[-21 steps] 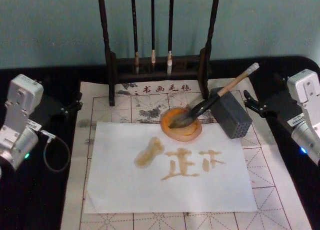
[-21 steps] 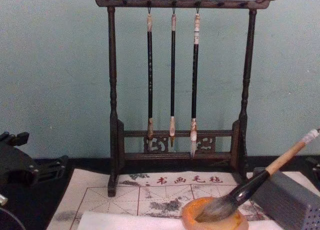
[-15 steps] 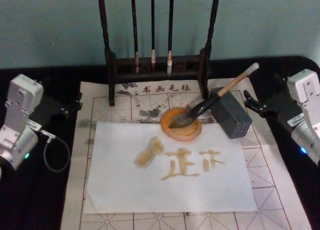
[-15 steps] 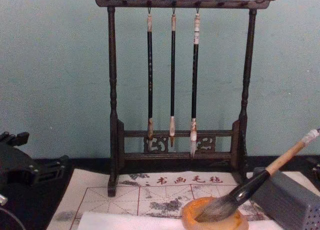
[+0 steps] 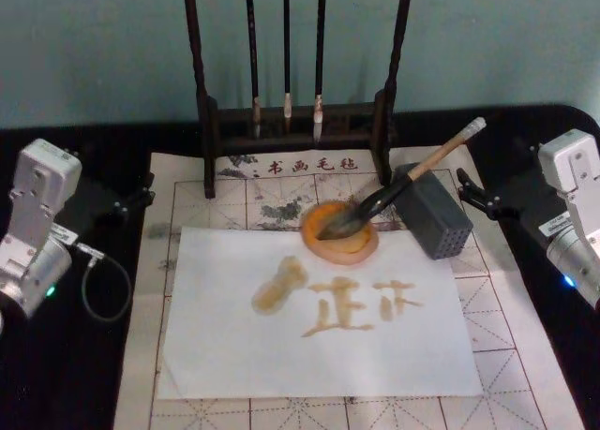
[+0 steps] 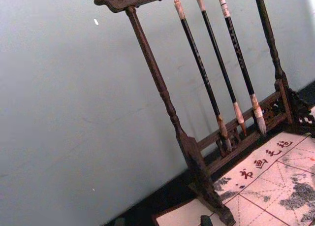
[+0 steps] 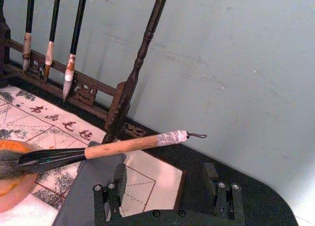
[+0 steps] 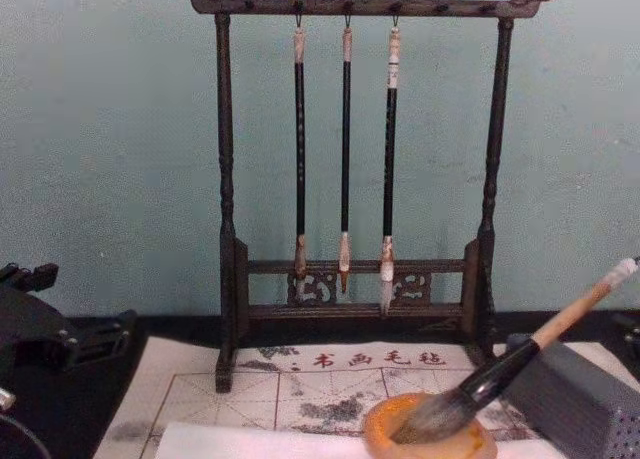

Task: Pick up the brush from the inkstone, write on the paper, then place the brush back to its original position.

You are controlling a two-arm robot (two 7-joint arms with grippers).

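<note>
The black table [image 5: 75, 374] carries a gridded felt mat [image 5: 534, 355], and on it lies the paper [image 5: 234, 355], which bears amber strokes; behind stands the dark rack [image 8: 225, 179] with three thin brushes. My left hand [image 5: 127, 203] sits well off at the mat's left edge, and it is spread wide open. My right hand [image 7: 164, 173] waits just beyond the grey perforated block [image 5: 436, 219], its fingers wide apart and holding nothing.

The brush [image 5: 408, 179] lies slanted, its tuft resting in the orange inkstone [image 5: 361, 252] and its shaft propped on the block's top edge, the white-wrapped end pointing up toward my right hand. I judge it light and stiff along the shaft; the tuft is soft and probably wet, so I would keep off it. The glossy black part looks slippery, so the bare tan wood above the block seems the best hold. The dish looks small and easily nudged, so I would lift the brush away gently.
</note>
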